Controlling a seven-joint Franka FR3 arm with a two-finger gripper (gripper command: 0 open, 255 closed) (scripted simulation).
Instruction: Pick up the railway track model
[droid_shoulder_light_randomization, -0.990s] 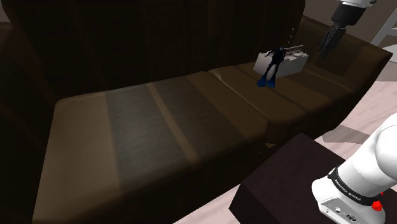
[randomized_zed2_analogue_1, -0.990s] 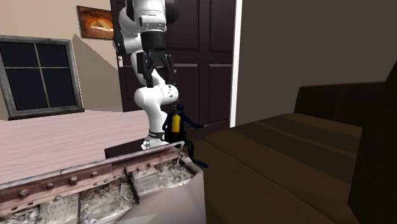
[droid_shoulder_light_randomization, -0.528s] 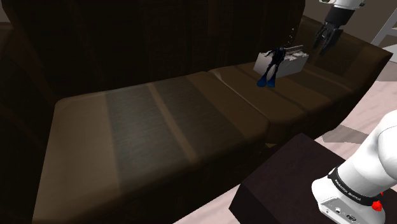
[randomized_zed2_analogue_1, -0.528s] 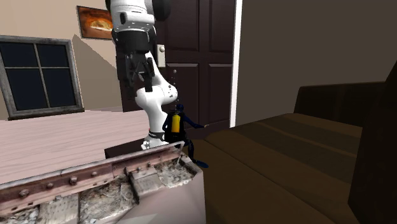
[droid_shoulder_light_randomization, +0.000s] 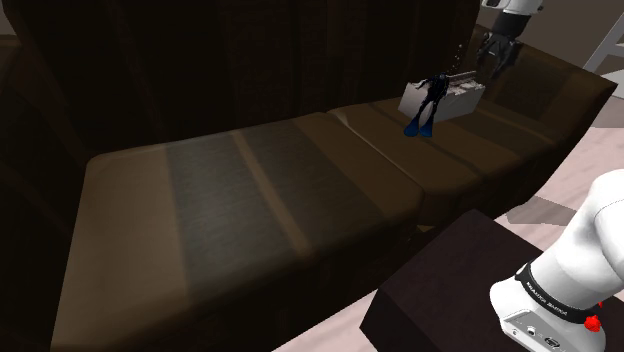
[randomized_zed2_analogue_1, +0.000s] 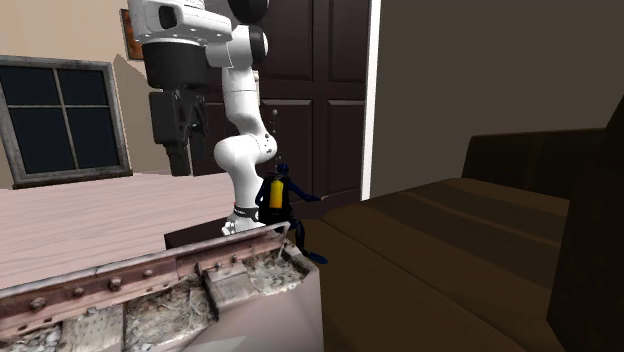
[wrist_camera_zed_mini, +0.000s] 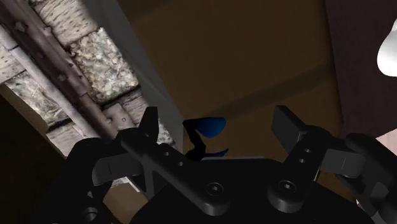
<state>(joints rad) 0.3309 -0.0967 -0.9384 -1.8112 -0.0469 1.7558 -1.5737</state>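
- I have the gripper (droid_shoulder_light_randomization: 492, 50) hovering over the sofa (droid_shoulder_light_randomization: 250, 180); claw released, nothing between its fingers; this is the approach step, nothing lifted yet.
- The railway track model (droid_shoulder_light_randomization: 455, 95) lies on the seat at the gripper's seven o'clock in the shoulder view; a diver figure (droid_shoulder_light_randomization: 428, 105) stands just beside it, at its eight o'clock.
- Next, I judge: centre over the rail, clear of the diver; descend; close.
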